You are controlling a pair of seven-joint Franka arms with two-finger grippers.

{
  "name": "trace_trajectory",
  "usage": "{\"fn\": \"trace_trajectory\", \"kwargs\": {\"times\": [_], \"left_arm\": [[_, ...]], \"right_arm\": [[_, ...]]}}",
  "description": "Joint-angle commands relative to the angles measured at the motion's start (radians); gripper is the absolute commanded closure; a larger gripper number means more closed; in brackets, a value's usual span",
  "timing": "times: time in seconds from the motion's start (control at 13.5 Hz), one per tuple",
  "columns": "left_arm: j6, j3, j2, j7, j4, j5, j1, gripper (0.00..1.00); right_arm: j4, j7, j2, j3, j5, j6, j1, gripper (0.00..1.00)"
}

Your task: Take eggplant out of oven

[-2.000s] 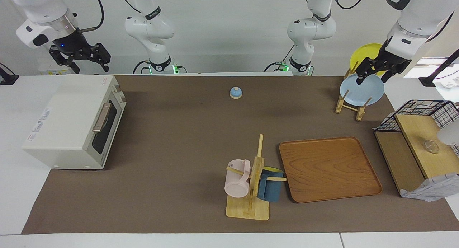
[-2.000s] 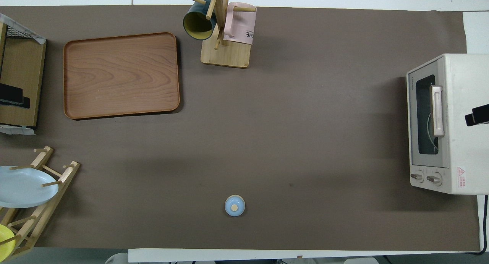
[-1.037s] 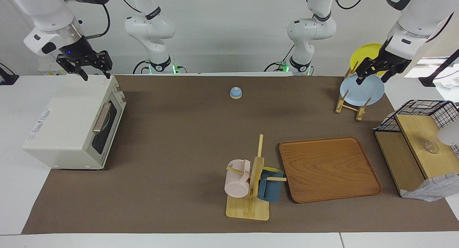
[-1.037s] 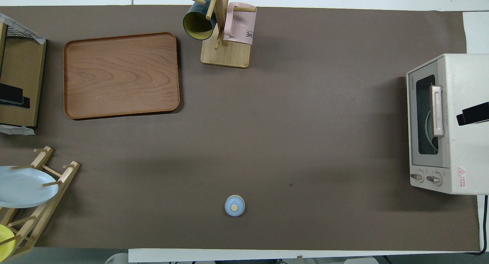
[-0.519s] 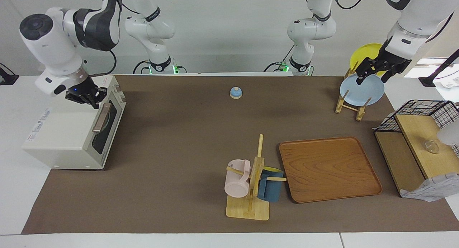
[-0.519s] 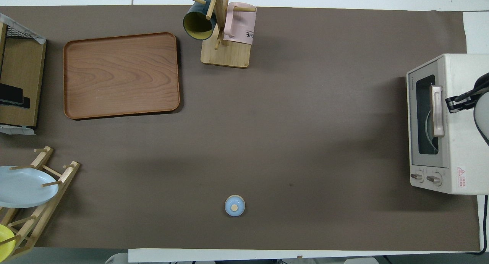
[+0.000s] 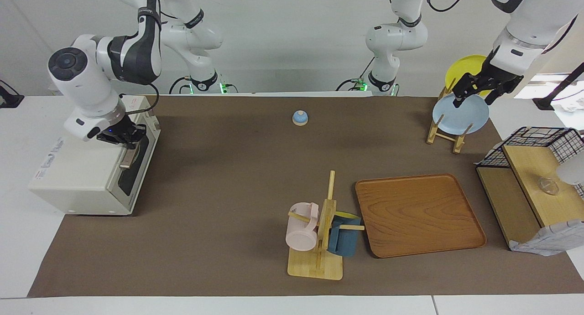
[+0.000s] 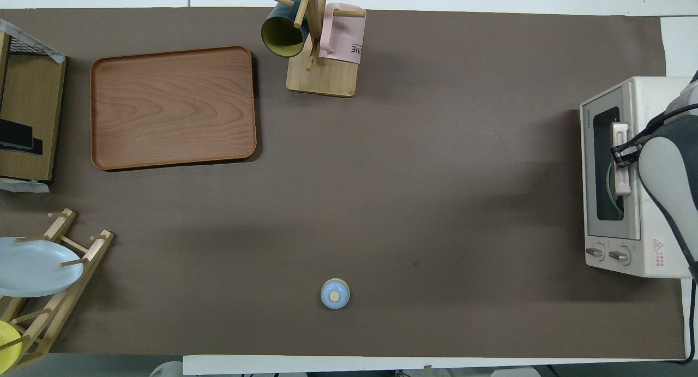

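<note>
The cream-white oven (image 7: 77,169) stands at the right arm's end of the table with its dark glass door closed. It also shows in the overhead view (image 8: 632,96). The eggplant is hidden; only a pale curved rim shows through the glass. My right gripper (image 7: 124,137) is down at the upper part of the beige door handle (image 7: 126,159), at the oven's top front edge. In the overhead view this gripper (image 8: 618,154) lies across the handle (image 8: 621,183). My left gripper (image 7: 477,94) waits, open and empty, over the plate rack.
A small blue bell (image 7: 299,118) sits mid-table near the robots. A mug tree (image 7: 319,233) with a pink and a blue mug and a wooden tray (image 7: 417,214) lie farther out. A plate rack (image 7: 456,119) and a shelf with a wire basket (image 7: 529,187) stand at the left arm's end.
My right arm has swung from above the oven's robot-side corner down and forward to the door handle. The left arm has not moved. The oven door stays closed.
</note>
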Motion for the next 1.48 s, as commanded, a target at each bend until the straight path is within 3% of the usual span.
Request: {"fn": "trace_trajectory", "kwargs": {"times": [0.0,0.44,0.59,0.67,0.74,0.81,0.89,0.96,1.41], "left_arm": [[-0.016,-0.003,-0.012,-0.009,-0.001,-0.005,0.005,0.0],[-0.016,-0.003,-0.012,-0.009,-0.001,-0.005,0.005,0.0],[-0.016,-0.003,-0.012,-0.009,-0.001,-0.005,0.005,0.0],[-0.015,-0.003,-0.012,-0.009,-0.001,-0.005,0.005,0.0],[-0.014,-0.003,-0.012,-0.009,-0.001,-0.003,0.005,0.0],[-0.016,-0.003,-0.012,-0.009,-0.001,-0.003,0.005,0.0],[-0.016,-0.003,-0.012,-0.009,-0.001,-0.005,0.005,0.0],[-0.015,-0.003,-0.012,-0.009,-0.001,-0.003,0.005,0.0],[-0.016,-0.003,-0.012,-0.009,-0.001,-0.005,0.005,0.0]], "right_arm": [[-0.072,0.097,0.056,0.005,-0.003,0.116,0.054,1.0],[-0.111,0.217,0.216,0.01,0.013,0.313,0.114,1.0],[-0.106,0.272,0.228,0.013,0.017,0.321,0.155,1.0],[-0.1,0.3,0.225,0.013,0.028,0.313,0.181,0.93],[-0.099,0.323,0.223,0.013,0.079,0.316,0.21,0.78],[-0.097,0.346,0.216,0.013,0.13,0.328,0.249,0.45],[-0.08,0.346,0.193,0.012,0.135,0.322,0.263,0.28],[-0.071,0.348,0.178,0.012,0.135,0.31,0.258,0.23],[-0.073,0.354,0.102,0.002,0.128,0.167,0.136,0.27]]}}
